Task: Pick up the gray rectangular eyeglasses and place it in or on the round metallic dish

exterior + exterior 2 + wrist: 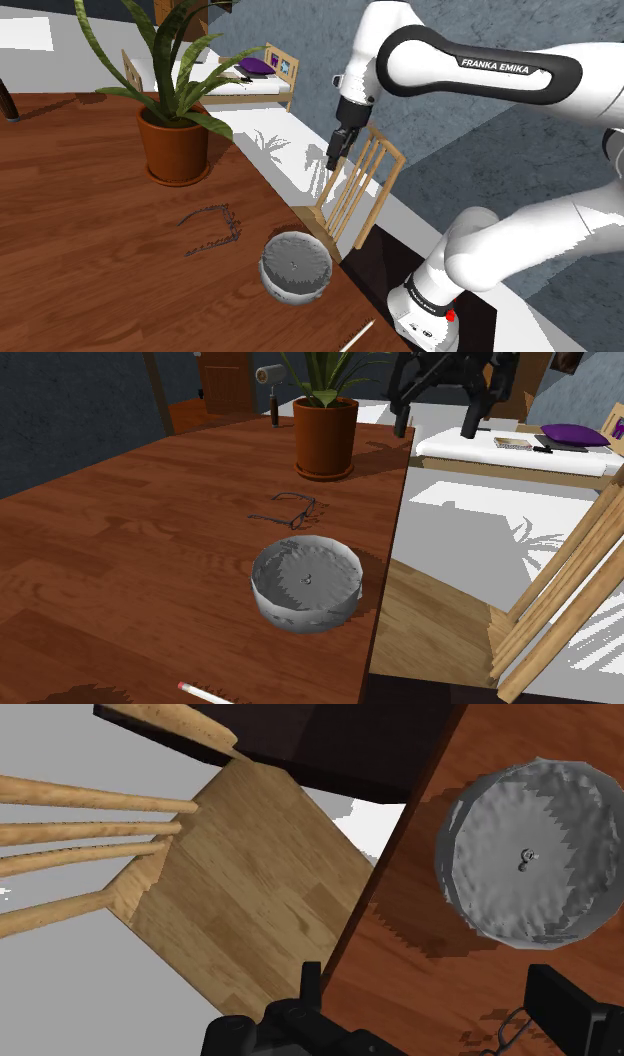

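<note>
The glasses (212, 230) lie flat on the table (80, 240), just beside the dish (296, 265) but not touching it, on the side toward the plant pot (175, 148). The arms appear to be unfolded, so the thin dark frame sits low against the wood. It will probably need a descent from straight above and a close pinch on one rim or the bridge.

The gripper (340, 148) hangs well above the dish and off to the side, over the table edge where the chair (352, 195) stands. Its fingers (560, 1004) are spread wide and hold nothing, which suits an approach that has not yet begun to close in. In the wrist view the dish (525, 854) sits ahead of the open fingers, and a corner of the glasses (508, 1030) shows next to one of them. The hand therefore looks aimed nearer the dish than the frame.

The task looks to be at its start. The arm must cross the table edge to the glasses, and the dish is not in the way. Because the dish is so near, the carry afterward should be short.
</note>
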You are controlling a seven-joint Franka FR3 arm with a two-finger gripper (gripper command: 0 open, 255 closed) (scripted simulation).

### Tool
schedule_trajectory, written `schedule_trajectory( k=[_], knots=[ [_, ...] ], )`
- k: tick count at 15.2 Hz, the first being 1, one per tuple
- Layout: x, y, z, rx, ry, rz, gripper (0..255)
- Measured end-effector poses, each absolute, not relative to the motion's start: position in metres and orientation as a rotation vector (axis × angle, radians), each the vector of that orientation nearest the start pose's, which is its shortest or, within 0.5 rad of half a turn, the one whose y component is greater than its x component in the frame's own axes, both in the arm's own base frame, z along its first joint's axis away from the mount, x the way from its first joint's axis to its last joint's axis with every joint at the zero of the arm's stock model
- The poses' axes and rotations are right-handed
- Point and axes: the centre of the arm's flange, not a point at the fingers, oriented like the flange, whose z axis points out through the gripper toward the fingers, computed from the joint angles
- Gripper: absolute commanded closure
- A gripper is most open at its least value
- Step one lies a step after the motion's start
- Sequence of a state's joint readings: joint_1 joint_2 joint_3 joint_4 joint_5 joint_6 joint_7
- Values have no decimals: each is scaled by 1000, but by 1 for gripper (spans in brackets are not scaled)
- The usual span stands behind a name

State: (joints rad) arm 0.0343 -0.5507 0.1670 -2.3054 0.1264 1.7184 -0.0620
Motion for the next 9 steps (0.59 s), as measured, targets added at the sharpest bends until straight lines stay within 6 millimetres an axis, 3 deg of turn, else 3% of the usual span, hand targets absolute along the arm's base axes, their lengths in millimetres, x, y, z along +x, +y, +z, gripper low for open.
schedule_trajectory(
  k=[9],
  knots=[
    [448,168,481,-3098,-350,101,0]
  ],
)
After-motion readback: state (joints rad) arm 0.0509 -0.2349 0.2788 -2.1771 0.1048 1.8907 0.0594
